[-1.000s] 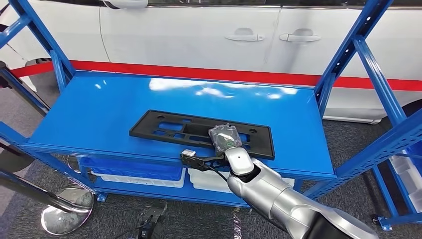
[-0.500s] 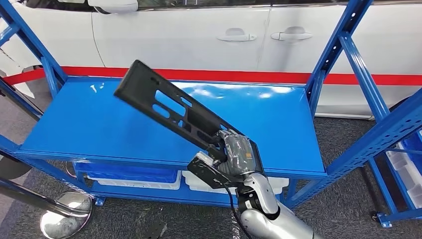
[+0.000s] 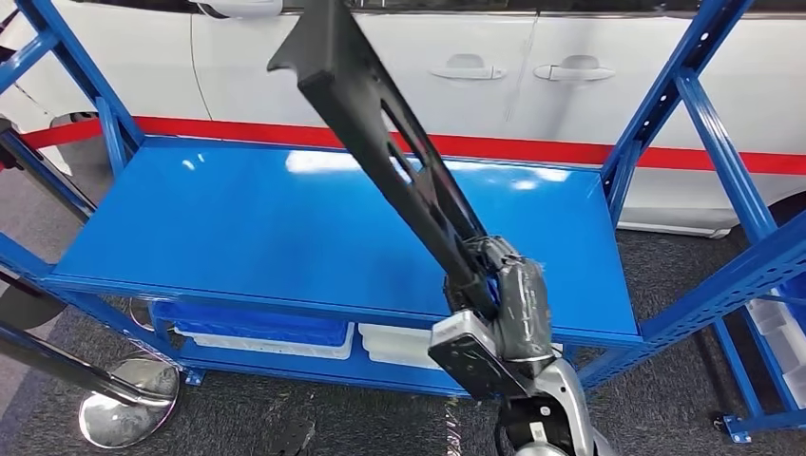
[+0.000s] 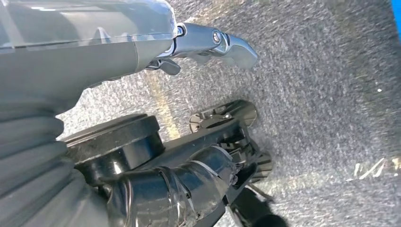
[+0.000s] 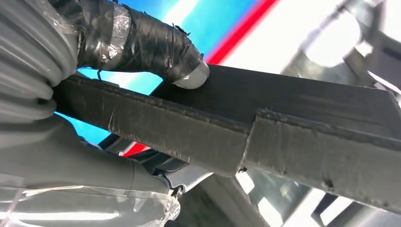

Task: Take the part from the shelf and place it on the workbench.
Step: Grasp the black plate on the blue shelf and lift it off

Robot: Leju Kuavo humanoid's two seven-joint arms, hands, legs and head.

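The part (image 3: 380, 142) is a long black plastic plate with cut-outs. My right hand (image 3: 504, 285) grips its near end in front of the blue shelf (image 3: 238, 218). The plate stands steeply tilted, its far end raised up and to the left, well clear of the shelf surface. In the right wrist view the taped dark fingers (image 5: 156, 47) wrap over the edge of the part (image 5: 283, 137). My left hand (image 4: 94, 42) hangs over grey carpet, with a silver finger stretched out and nothing in it.
A white car (image 3: 380, 66) with a red stripe stands behind the shelf. Blue uprights (image 3: 703, 114) frame the shelf on both sides. Blue and white bins (image 3: 257, 332) sit under the shelf. A chrome stand base (image 3: 128, 399) lies at the lower left.
My right hand has lifted the part off the shelf and swung it from flat to steeply tilted. The hand has drawn back toward me.
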